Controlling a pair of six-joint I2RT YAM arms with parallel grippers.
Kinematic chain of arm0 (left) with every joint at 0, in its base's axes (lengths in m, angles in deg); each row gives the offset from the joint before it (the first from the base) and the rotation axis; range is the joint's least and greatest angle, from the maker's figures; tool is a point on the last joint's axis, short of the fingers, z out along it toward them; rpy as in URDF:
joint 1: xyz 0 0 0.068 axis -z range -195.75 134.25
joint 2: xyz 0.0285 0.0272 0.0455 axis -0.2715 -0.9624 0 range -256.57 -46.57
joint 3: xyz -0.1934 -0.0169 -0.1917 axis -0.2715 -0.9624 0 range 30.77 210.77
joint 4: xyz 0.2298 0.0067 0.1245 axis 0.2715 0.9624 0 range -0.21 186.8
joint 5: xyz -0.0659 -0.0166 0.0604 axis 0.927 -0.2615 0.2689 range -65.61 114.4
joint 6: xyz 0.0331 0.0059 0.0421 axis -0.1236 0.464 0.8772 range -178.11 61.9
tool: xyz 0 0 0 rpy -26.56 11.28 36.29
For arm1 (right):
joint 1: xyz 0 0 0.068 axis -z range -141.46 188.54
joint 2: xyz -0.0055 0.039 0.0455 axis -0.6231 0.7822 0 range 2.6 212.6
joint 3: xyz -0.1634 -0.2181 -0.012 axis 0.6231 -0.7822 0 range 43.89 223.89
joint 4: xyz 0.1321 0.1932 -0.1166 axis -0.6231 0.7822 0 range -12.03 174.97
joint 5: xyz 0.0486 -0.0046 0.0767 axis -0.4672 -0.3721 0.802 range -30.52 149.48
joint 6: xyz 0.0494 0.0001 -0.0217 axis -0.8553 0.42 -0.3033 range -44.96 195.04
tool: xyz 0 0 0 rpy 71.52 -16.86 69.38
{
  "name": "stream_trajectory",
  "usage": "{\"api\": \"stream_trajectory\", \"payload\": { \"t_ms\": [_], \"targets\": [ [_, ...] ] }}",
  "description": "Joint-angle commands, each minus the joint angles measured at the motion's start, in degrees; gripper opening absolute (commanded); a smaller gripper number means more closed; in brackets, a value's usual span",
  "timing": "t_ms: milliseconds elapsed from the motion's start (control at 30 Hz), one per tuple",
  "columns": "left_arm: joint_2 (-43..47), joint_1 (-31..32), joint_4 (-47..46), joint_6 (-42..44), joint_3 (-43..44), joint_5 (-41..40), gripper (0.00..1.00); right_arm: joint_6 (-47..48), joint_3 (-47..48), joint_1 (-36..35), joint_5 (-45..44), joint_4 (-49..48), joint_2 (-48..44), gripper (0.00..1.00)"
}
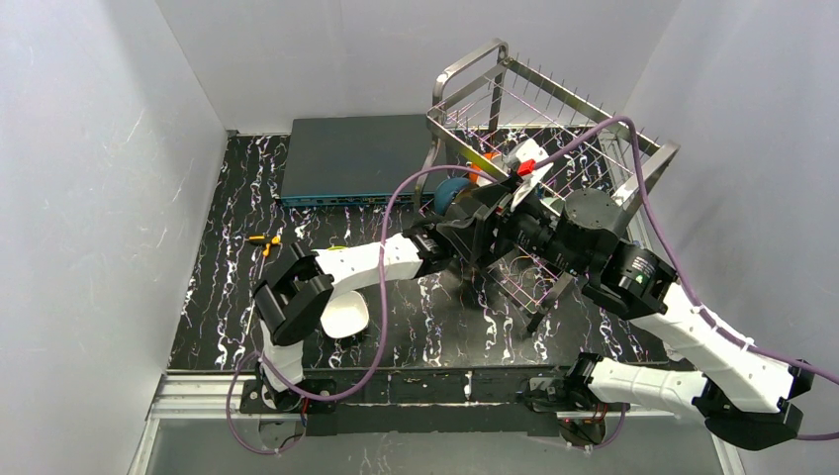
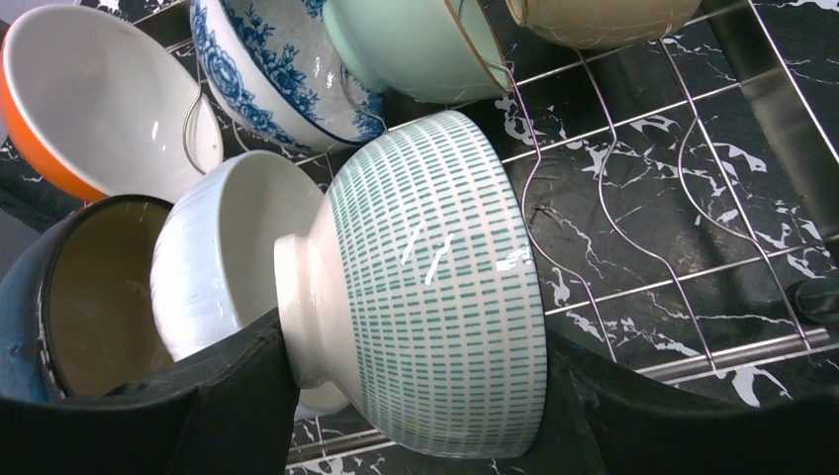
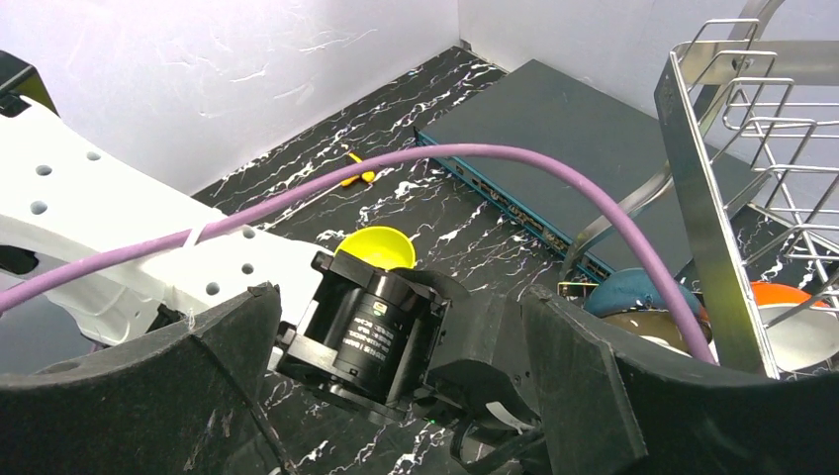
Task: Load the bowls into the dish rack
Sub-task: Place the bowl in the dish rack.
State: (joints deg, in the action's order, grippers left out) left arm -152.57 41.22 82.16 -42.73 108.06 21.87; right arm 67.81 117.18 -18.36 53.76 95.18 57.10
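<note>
The left gripper (image 2: 416, 341) is clamped on a dashed bowl (image 2: 435, 287), one finger against its foot and the other by its rim; this bowl is glossy white, covered in rows of short teal dashes, with a plain white foot, and it lies on its side just above the lower-tier wires of the dish rack (image 3: 693, 178).

Six more bowls sit inside the rack: a white ribbed bowl (image 2: 218, 247) touching the dashed one; a dark blue bowl (image 2: 89, 297) with a tan inside; an orange bowl (image 2: 99, 99) with a white inside; a blue floral bowl (image 2: 267, 69); a pale green bowl (image 2: 416, 40); a tan bowl (image 2: 604, 15) at the far row.

Outside the rack, on the marbled table (image 1: 435, 327), a plain white bowl (image 1: 346, 315) stands well apart from it; a yellow bowl (image 3: 376, 245) sits nearer.

The right gripper (image 3: 396, 297) hangs beside the rack, fingers spread wide, nothing between them.

A flat dark box (image 1: 356, 153) lies just beside the rack.
</note>
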Motion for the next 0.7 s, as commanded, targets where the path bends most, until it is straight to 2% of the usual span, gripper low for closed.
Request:
{"api": "stream_trajectory", "payload": {
  "t_ms": [0,200,500,667],
  "targets": [
    [-1.2,0.8,-2.0,2.1,4.4,-2.5,0.0,0.6,0.6,0.0,-1.2,-0.2,-1.4,0.99],
    [-2.9,1.9,-2.0,1.7,6.0,-4.7,0.0,0.5,0.6,0.0,-1.8,-0.1,-1.6,0.99],
    [-6.2,3.0,-2.0,2.1,9.1,-13.0,0.0,0.5,0.8,0.0,-1.5,0.0,-1.5,0.99],
    [-6.7,3.0,-2.1,2.2,8.7,-11.0,0.0,0.5,0.6,0.0,-1.8,0.0,-1.5,0.99]
  ]
}}
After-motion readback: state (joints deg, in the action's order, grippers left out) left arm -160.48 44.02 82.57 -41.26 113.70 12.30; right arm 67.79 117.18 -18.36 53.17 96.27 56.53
